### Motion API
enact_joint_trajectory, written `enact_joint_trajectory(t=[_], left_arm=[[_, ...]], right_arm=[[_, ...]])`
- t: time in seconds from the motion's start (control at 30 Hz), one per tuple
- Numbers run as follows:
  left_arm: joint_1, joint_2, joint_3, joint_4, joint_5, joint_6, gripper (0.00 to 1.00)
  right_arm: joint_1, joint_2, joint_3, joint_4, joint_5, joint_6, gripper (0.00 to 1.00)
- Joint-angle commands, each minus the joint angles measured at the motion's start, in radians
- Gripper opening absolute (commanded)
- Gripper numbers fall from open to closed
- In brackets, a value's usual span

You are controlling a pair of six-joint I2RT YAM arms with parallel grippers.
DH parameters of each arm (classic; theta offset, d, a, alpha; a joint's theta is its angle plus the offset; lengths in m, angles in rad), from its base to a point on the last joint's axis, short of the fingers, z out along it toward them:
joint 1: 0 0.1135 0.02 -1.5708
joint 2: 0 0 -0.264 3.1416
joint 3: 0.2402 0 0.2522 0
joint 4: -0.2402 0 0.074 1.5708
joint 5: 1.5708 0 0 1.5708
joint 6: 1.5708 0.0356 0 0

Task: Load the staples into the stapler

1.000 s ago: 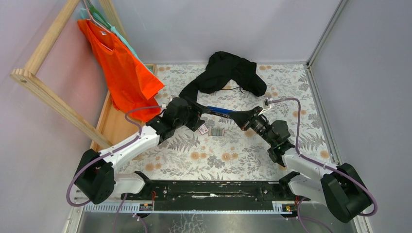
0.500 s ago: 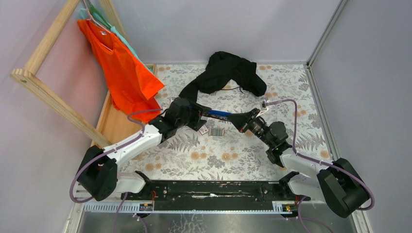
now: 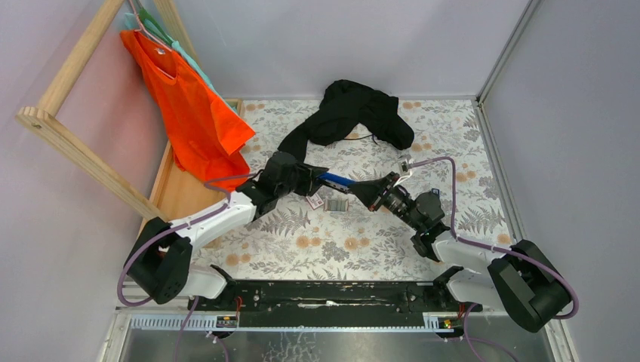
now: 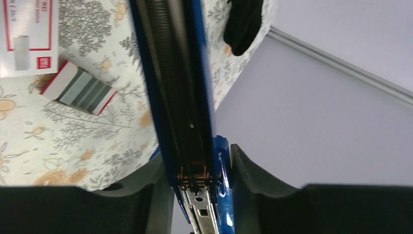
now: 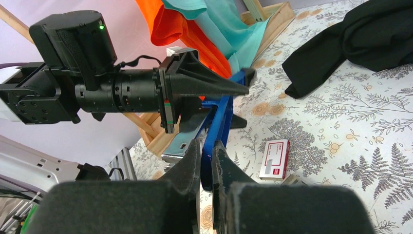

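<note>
From above, both my arms meet over the middle of the surface [image 3: 362, 249]. The blue stapler [image 3: 337, 179] is bridged in the air between my left end effector [image 3: 315, 179] and right end effector [image 3: 361, 187]. I judge that holding both ends keeps it steady and swung open for loading. The box of staples [image 3: 315, 201] and the tray of staples [image 3: 337, 204] lie just below it.

My left wrist view shows my pads [image 4: 246, 170] pressed against both sides of the stapler's hinge end. Its long black channel looks bare. The white-and-red box and grey-striped tray sit to the left.

My right wrist view shows my fingers [image 5: 192, 165] pinched narrow on a thin blue arm of the stapler.
</note>
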State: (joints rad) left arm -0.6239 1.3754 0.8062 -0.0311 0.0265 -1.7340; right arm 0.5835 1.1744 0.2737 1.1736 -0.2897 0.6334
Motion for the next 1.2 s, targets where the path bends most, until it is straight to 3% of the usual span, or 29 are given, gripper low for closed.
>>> enact_joint_trajectory(t=[0.0,0.07,0.17,0.3,0.4,0.87,1.17], left_arm=[[0.005,-0.033,-0.046,0.079,-0.011,0.006,0.27],[0.008,-0.054,-0.067,0.089,-0.026,0.002,0.13],[0.015,-0.071,-0.078,0.083,-0.039,0.015,0.01],[0.020,-0.073,-0.055,0.025,-0.056,0.089,0.00],[0.021,-0.060,-0.002,-0.082,-0.091,0.193,0.00],[0.022,0.030,0.135,-0.479,-0.312,0.692,0.00],[0.075,0.253,0.237,-0.566,-0.312,0.918,0.00]], right_arm=[[0.016,-0.013,0.005,0.202,-0.038,0.008,0.00],[0.016,-0.013,-0.006,0.200,-0.052,0.008,0.02],[0.016,-0.023,-0.026,0.179,-0.073,0.010,0.24],[0.016,-0.076,-0.053,0.117,-0.068,0.004,0.50],[0.016,-0.142,-0.069,0.026,-0.048,-0.034,0.60],[0.016,-0.404,0.009,-0.618,0.166,-0.251,0.71],[0.016,-0.462,0.064,-0.818,0.242,-0.307,0.77]])
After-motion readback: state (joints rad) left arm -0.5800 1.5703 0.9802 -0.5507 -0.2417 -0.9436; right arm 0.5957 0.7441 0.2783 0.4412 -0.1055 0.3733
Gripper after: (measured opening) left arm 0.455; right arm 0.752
